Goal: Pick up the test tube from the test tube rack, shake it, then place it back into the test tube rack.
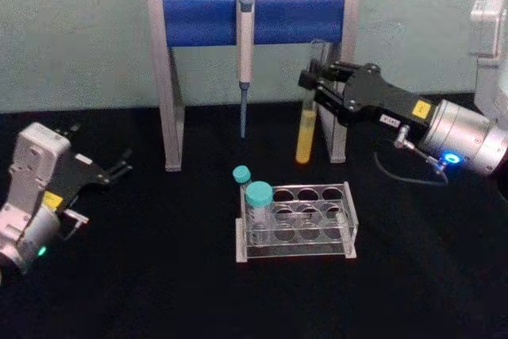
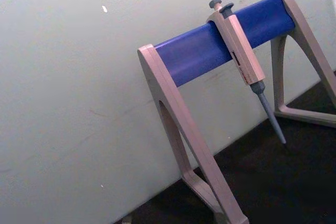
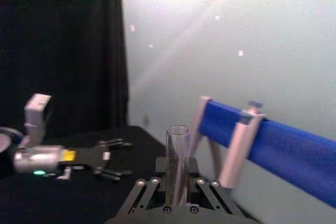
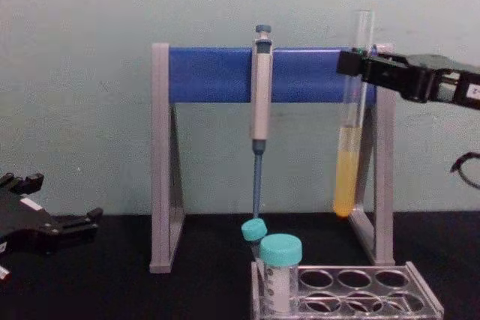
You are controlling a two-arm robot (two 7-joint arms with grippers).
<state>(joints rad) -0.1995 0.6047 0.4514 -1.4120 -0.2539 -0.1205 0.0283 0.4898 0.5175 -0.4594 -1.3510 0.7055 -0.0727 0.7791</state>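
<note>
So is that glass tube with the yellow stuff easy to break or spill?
Probably fragile: the test tube looks like thin clear glass. It has no cap, so hard shaking might splash the liquid. Smooth sides could slip in the right gripper.

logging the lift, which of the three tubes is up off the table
The long capless test tube with yellow liquid, held upright by the right gripper. Both teal-capped vials sit at the test tube rack's left end. The left gripper rests aside.

Nothing can be read: the yellow sticker (image 1: 419, 107) and white label (image 1: 389, 120) are too small.
</note>
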